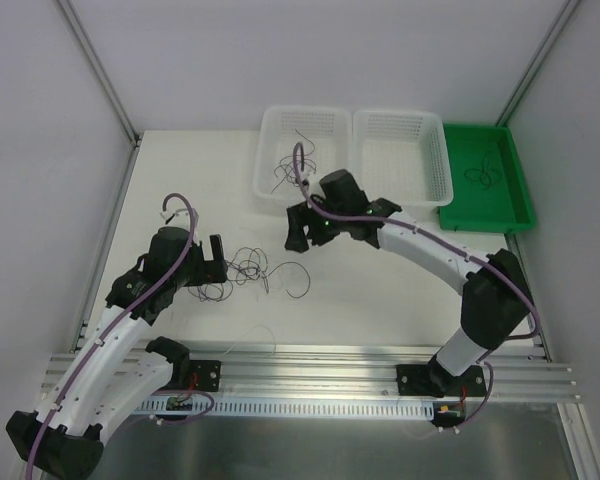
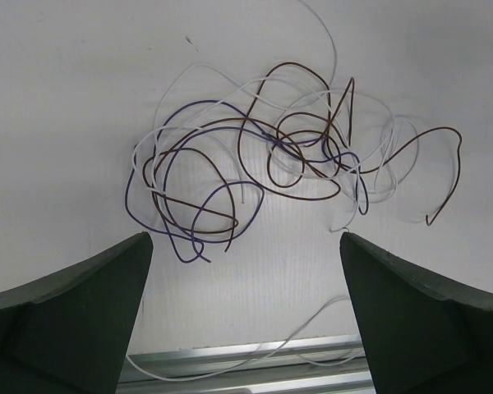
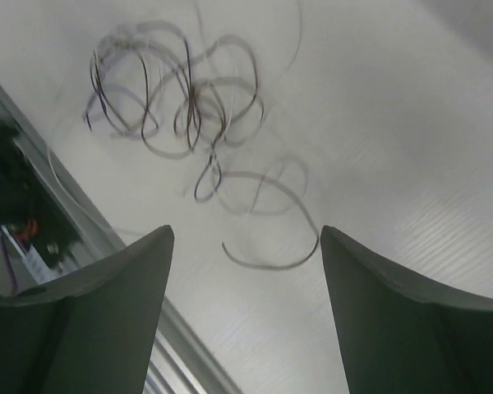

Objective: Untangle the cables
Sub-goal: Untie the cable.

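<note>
The cables (image 1: 252, 268) lie as a loose tangle of thin brown, purple and white wires (image 2: 271, 156) on the white table, between the two arms. One dark strand (image 1: 300, 285) curls out to the right of the tangle. My left gripper (image 1: 220, 258) sits just left of the tangle, open (image 2: 245, 240), with bare table between its fingers. My right gripper (image 1: 298, 238) hovers above and to the right of the tangle, open (image 3: 246, 233) and holding nothing. In the right wrist view the tangle (image 3: 181, 98) is blurred, and a curved strand (image 3: 271, 250) lies below the fingertips.
At the back stand two white mesh baskets; the left basket (image 1: 270, 185) holds a few thin wires (image 1: 285, 170), and the right basket (image 1: 445, 185) shows none. A green tray (image 1: 515, 205) at the far right holds one dark wire (image 1: 483, 175). A white wire (image 2: 255, 345) lies along the metal rail (image 1: 310, 375) at the near edge.
</note>
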`<state>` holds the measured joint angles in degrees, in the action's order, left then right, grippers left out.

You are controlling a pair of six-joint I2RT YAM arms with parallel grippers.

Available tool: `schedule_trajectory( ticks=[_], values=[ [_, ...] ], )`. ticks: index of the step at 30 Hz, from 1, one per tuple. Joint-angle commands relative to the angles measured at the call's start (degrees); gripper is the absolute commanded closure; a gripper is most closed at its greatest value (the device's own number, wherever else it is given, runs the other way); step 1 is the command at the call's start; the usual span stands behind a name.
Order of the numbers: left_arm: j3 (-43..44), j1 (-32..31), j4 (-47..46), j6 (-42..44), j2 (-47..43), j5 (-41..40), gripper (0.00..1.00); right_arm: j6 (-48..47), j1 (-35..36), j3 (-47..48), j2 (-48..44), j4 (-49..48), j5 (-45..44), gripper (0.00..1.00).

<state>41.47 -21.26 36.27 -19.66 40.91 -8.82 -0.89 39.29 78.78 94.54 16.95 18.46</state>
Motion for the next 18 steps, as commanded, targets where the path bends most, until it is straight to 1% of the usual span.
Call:
schedule_trajectory(
  ticks=[1,2,3,5,6,9,12,15,18],
  values=[
    [0.0,0.6,-1.0,0.9,-0.2,0.0,0.01,0.0,6.8,-8.1,-4.6,0.6,-4.0,0.24],
    [0.0,0.7,-1.1,0.8,-0.4,-0.1,0.01,-1.7,8.6,-9.3,-5.2,1.1,-5.6,0.26],
    [-0.1,0.6,-1.1,0.6,-0.5,-0.4,0.01,-2.6,12.4,-10.0,-5.7,2.3,-6.9,0.28],
    [-0.2,0.7,-1.0,0.5,-1.2,-1.6,0.01,-4.3,16.0,-11.6,-5.6,3.4,-9.4,0.32],
    [-0.3,0.6,-1.0,0.2,-1.4,-2.1,0.01,-4.5,19.2,-11.9,-5.2,4.0,-9.9,0.34],
    [-0.5,0.7,-1.0,-0.2,-2.5,-4.4,0.01,-5.1,24.5,-12.2,-2.5,4.5,-12.8,0.37],
    [-0.8,0.7,-0.9,-0.6,-3.5,-6.7,0.01,-5.6,27.9,-10.9,1.1,4.1,-14.3,0.38],
    [-1.0,0.8,-0.6,-1.2,-4.1,-8.8,0.01,-5.7,30.1,-8.3,5.0,3.6,-14.5,0.41],
    [-1.0,1.4,-0.1,-1.9,-4.2,-10.5,0.01,-6.0,32.1,-5.6,8.8,4.1,-15.8,0.42]
  ],
)
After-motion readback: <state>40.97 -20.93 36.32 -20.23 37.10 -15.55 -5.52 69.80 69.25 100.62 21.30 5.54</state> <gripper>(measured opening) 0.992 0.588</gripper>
